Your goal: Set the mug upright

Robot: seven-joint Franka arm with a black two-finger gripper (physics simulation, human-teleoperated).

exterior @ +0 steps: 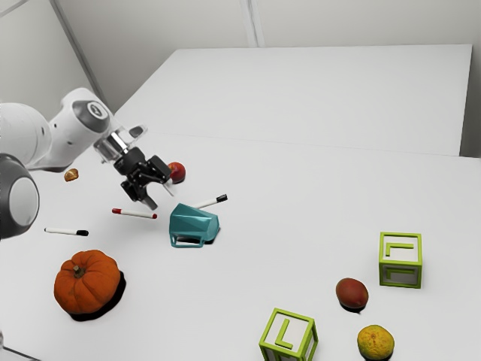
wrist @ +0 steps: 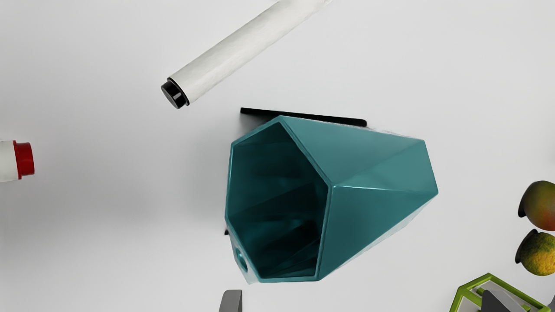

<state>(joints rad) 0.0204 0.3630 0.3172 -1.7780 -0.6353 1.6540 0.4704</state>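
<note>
"While the gripper [exterior: 161,197] is spread open, where is the mug [exterior: 194,223] seen?"

"It is tipped on its side near a white pen [exterior: 207,202], and an L can be read on both green blocks [exterior: 288,332]"

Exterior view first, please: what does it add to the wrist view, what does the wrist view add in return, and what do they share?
Exterior view: the arm, pumpkin, red fruit beyond the gripper, small brown item, the marker near the pumpkin, and the block nearer the exterior view's right.

Wrist view: a look through the mug's opening into its dark inside.

Both: the tipped mug, the marker beside it, red-ended marker, mango, yellow fruit, another block and the gripper's fingers, apart.
</note>
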